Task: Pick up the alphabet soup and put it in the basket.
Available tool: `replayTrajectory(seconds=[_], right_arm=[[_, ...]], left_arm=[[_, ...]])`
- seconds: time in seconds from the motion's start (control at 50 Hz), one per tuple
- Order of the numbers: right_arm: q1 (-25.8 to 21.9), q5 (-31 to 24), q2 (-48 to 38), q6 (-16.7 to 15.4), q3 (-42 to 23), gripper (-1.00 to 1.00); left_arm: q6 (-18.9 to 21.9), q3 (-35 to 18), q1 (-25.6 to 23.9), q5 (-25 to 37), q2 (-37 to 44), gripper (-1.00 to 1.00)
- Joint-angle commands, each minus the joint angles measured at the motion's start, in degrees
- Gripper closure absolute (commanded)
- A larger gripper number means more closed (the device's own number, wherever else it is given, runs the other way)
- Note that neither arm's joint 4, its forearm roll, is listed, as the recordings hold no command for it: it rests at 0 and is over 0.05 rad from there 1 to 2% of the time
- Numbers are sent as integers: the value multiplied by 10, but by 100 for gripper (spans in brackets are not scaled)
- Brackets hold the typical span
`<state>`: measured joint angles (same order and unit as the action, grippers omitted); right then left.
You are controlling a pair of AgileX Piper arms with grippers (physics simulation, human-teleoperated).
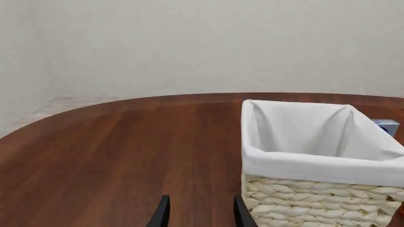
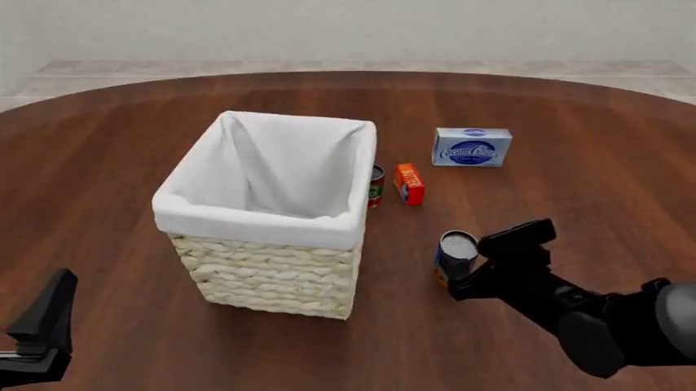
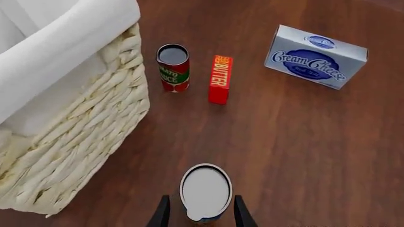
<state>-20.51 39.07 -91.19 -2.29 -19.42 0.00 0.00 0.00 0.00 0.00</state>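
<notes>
The alphabet soup (image 2: 455, 248) is a small can with a silver top, standing upright on the table to the right of the basket (image 2: 272, 273). In the right wrist view the soup (image 3: 205, 189) sits between the fingers of my right gripper (image 3: 200, 215), which is open, with small gaps on each side of the can. In the front view my right gripper (image 2: 470, 273) is at the can's near-right side. My left gripper (image 1: 200, 215) is open and empty, low at the basket's near-left (image 2: 49, 318). The basket's wicker wall (image 1: 315, 198) is well to the right of its fingers. The basket (image 3: 82, 127) is empty.
A red-and-green can (image 2: 376, 186) stands against the basket's right side, with an orange butter box (image 2: 409, 183) next to it. A blue-white cream cheese box (image 2: 472, 147) lies further back. All three show in the right wrist view: the can (image 3: 173, 67), the butter box (image 3: 220, 79), the cream cheese box (image 3: 315, 56).
</notes>
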Motion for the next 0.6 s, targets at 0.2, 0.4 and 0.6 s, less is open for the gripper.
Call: replayTrajectory(seconds=[0.2, 0.4, 0.6], right_arm=[[4, 11, -52, -5, -13, -100], [13, 16, -67, -19, -15, -100], [14, 15, -80, -26, -27, -100]], left_arm=[[0, 0, 0, 0, 0, -100], [0, 0, 0, 0, 0, -100], [0, 0, 0, 0, 0, -100]])
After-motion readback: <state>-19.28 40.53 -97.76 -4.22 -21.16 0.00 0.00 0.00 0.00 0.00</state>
